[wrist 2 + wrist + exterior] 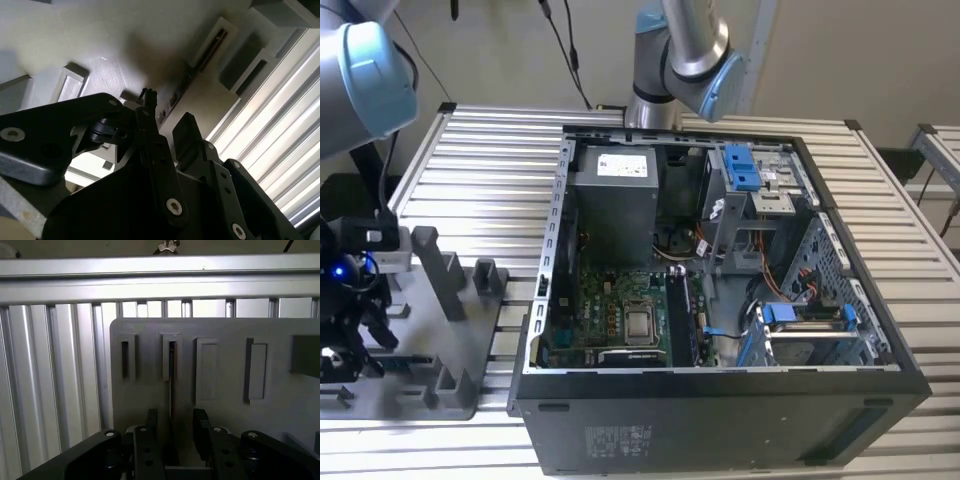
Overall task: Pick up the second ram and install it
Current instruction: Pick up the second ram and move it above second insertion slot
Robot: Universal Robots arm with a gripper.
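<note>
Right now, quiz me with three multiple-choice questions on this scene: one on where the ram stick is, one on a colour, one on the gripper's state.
1. Where is the second ram? A. upright in a slot of the grey holder tray; B. plugged into the motherboard; C. lifted clear of the tray.
2. What colour are the drive-bay clips in the computer case? A. red; B. blue; C. yellow.
3. How is the gripper? A. shut on the ram; B. shut on nothing; C. open, astride the ram.
Answers: 1 A, the first wrist view shows its thin dark edge standing in the slot; 2 B, they look blue in the exterior view; 3 C, gaps show on both sides of the stick.
</note>
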